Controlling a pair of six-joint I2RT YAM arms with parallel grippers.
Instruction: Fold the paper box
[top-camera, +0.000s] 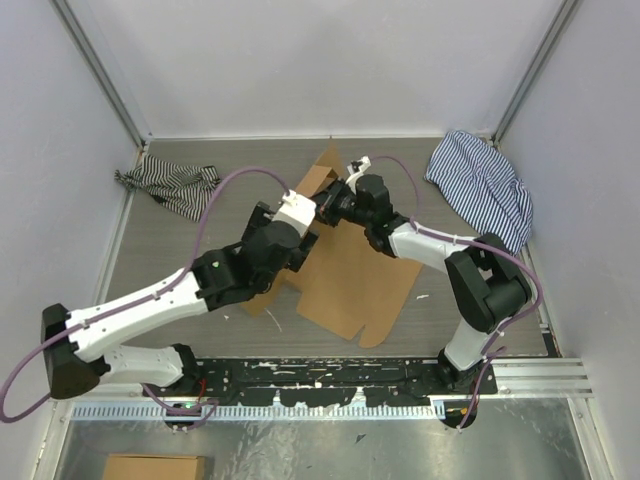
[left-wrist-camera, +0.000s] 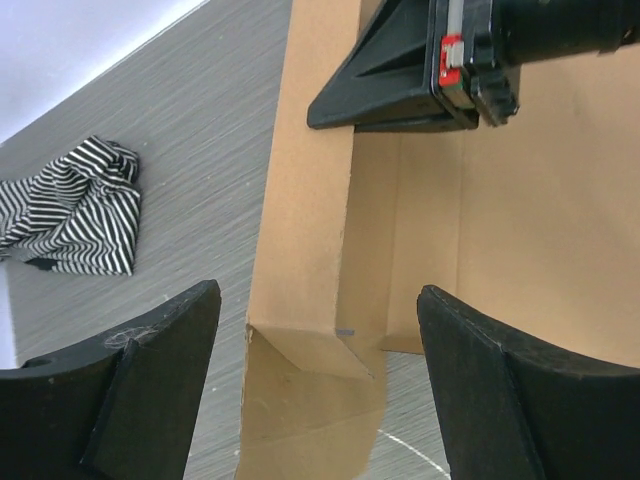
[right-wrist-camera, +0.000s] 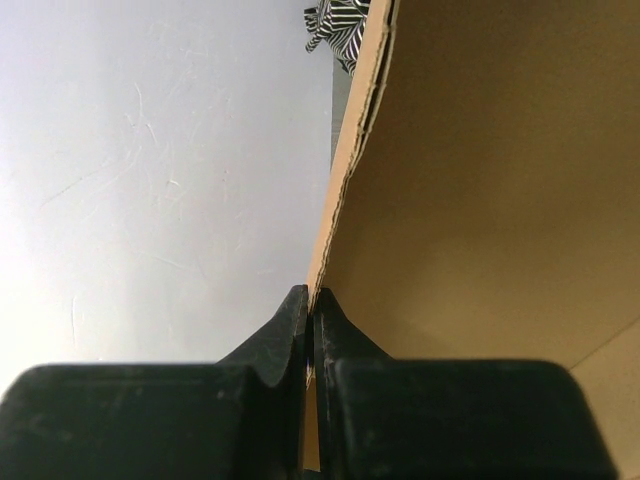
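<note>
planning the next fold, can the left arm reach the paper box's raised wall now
Probably yes: the left gripper is open and facing the paper box wall, with nothing between. The right gripper pinches the cardboard farther along, off that path.

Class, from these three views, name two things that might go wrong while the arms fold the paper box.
1. The right gripper pinches only a thin, bowed flap edge of the paper box; it may slip or tear.
2. The left gripper is open, close beside the right one; closing could knock them together.
</note>
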